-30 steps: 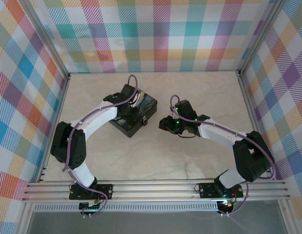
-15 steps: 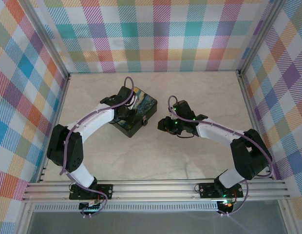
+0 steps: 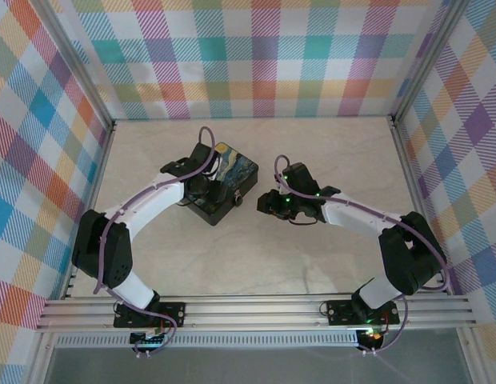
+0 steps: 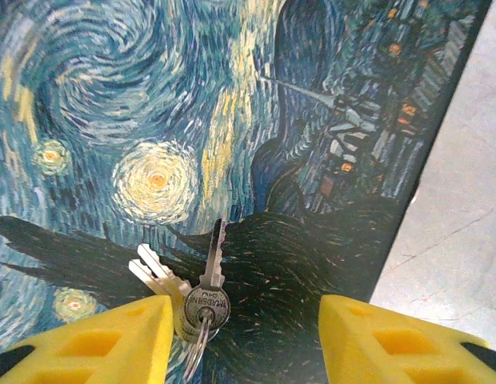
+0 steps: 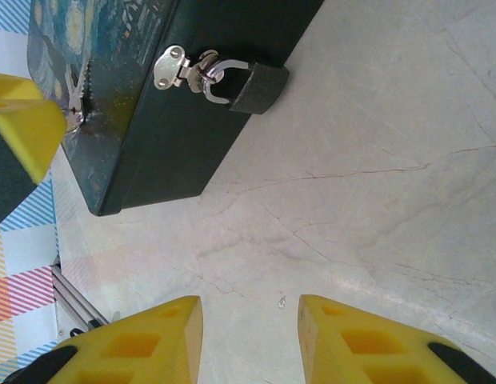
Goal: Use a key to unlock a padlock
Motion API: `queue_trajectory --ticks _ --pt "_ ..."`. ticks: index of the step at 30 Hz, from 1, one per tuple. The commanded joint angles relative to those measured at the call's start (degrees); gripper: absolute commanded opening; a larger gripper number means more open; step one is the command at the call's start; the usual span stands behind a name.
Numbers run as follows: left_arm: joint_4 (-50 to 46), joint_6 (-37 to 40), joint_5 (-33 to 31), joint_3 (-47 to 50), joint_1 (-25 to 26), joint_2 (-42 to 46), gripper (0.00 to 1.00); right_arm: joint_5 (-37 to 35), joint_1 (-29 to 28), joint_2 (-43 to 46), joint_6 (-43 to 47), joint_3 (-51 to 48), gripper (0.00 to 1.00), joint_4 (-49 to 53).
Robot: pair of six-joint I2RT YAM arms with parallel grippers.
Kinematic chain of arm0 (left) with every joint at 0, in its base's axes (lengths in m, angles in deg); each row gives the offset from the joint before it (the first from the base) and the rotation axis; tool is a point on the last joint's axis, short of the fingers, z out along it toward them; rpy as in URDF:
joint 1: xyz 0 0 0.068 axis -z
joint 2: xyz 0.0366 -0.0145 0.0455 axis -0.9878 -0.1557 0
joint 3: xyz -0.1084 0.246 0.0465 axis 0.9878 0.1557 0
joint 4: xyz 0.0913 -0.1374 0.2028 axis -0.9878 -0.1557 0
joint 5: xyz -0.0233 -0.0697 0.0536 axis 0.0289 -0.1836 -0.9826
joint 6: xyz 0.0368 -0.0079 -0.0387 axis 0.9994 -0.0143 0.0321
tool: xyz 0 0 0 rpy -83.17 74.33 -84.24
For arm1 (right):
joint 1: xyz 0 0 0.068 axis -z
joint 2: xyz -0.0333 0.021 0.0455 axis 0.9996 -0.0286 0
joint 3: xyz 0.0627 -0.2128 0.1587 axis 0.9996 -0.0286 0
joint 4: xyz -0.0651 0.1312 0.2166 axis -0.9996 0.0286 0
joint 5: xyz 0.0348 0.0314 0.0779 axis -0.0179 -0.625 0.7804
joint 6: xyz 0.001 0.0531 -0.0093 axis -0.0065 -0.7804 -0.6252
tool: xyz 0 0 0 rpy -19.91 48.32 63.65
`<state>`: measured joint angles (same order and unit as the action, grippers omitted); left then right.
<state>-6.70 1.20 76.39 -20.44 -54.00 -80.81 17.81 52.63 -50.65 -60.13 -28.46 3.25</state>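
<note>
Several small silvery keys on a ring lie flat on the starry-night lid of the black box [image 4: 152, 96]; the top key [image 4: 210, 276] points away from me. My left gripper [image 4: 244, 340] stands open over the lid, and the bunch rests against its left finger [image 4: 96, 340]. The dark grey padlock [image 5: 258, 88] hangs by its shackle from the metal hasp [image 5: 172, 66] on the box's side. My right gripper [image 5: 250, 336] is open above bare table, a short way from the padlock, with nothing between its fingers. From above, the left gripper [image 3: 202, 180] covers the box [image 3: 232, 172] and the right gripper [image 3: 270, 204] faces the padlock [image 3: 238, 202].
The marble-patterned table [image 3: 312, 256] is walled by checked panels [image 3: 256, 56] at the back and both sides. An aluminium rail [image 3: 256, 312] carries both arm bases along the near edge. The left finger [image 5: 16, 120] shows at the box's far corner in the right wrist view.
My left gripper has gone from shut to open, and the keys now lie loose on the lid. The left arm shifted slightly left. The right arm has hardly moved.
</note>
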Motion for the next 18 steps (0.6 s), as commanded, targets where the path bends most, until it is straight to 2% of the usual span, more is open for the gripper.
queue_trajectory --ticks 1,6,18 --pt "-0.62 -1.51 2.02 -2.35 -1.48 2.83 0.52 0.44 -0.55 -0.8 1.62 1.81 0.36 0.94" --pt "-1.25 -1.64 2.19 -2.71 -3.14 2.05 0.5 0.53 -0.74 -1.14 1.56 1.74 0.36 0.66" --pt "0.66 -1.77 -0.55 0.46 -2.98 -1.71 0.43 0.61 -1.09 -2.36 1.37 2.44 0.36 0.32"
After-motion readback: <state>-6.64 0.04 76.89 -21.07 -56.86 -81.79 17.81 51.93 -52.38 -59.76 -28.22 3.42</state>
